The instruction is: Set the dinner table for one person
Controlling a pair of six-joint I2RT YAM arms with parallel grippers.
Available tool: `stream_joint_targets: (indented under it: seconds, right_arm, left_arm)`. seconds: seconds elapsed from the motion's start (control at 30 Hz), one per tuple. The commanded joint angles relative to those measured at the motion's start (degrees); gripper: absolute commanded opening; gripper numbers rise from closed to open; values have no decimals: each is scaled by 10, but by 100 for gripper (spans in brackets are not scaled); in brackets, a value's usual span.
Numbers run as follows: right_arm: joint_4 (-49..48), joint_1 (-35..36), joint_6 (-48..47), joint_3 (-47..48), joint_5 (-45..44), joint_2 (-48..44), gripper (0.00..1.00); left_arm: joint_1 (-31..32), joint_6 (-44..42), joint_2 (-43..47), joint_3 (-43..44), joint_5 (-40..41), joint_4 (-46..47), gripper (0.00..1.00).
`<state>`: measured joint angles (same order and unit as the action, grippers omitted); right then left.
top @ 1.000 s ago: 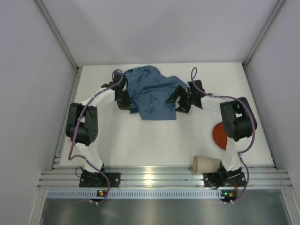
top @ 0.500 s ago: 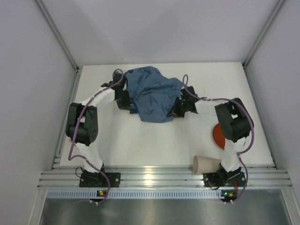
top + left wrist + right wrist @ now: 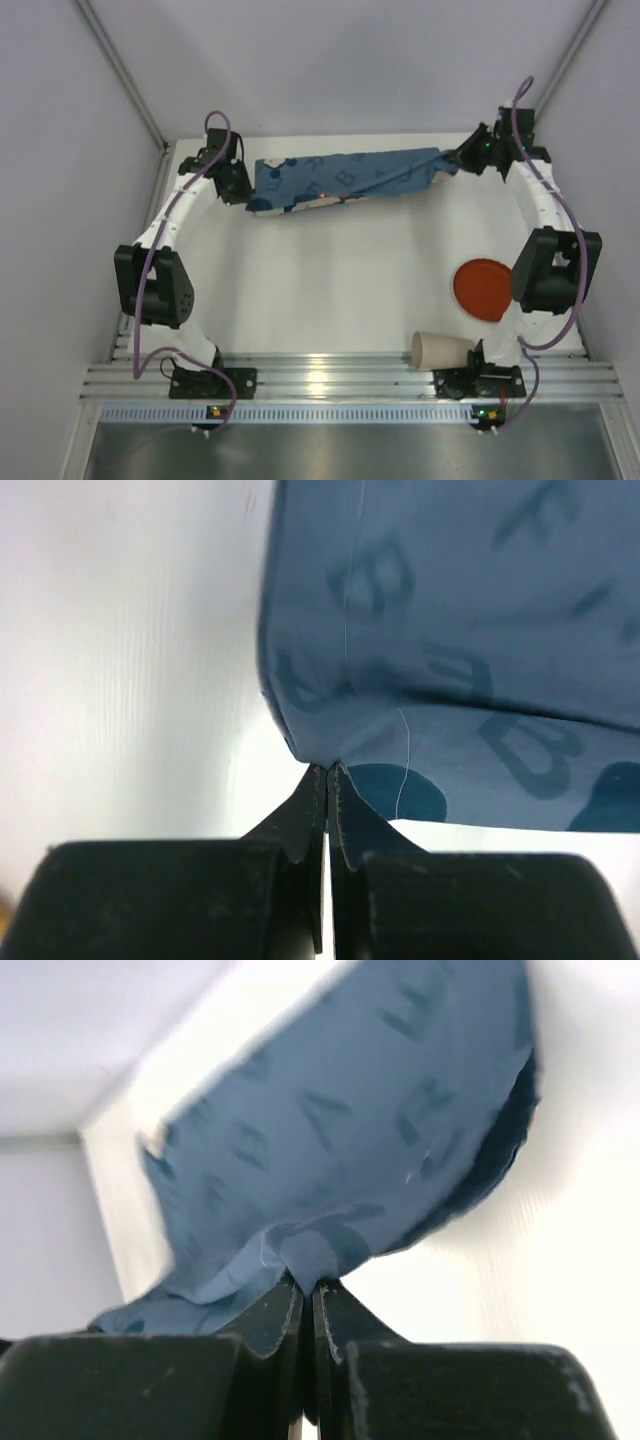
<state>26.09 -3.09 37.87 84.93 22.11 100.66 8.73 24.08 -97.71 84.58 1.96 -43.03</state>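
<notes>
Top external view: I have the blue cloth mat (image 3: 345, 178) spanning the dinner table's (image 3: 330, 290) 12 o'clock edge, long axis 9-to-3. Left gripper (image 3: 238, 186) is clamped on its 9 o'clock corner and right gripper (image 3: 462, 160) on the 3 o'clock corner. I judge the lay-down runs toward 6 o'clock.

The dinner table (image 3: 330, 285) is a large, plain white, matte tabletop, flat and rectangular. It lies level and fills the middle of the scene from left to right.
</notes>
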Motion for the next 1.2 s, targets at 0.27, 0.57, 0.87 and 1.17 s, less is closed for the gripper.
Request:
stream_joint_targets:
  seconds: [0.27,0.57,0.87,1.17]
  right_arm:
    - [94,-21,-6,137,87,20,0]
    - [157,-7,-14,-299,20,-279,0]
    - [237,-23,-79,-398,-8,-273,96]
    - [223,-25,-75,-295,-13,-281,95]
  left_arm:
    - [2,4,-15,161,28,-54,0]
    - [3,-18,250,-142,18,-38,0]
    - [2,33,284,-232,7,-127,98]
    - [2,32,315,-219,21,-82,98]
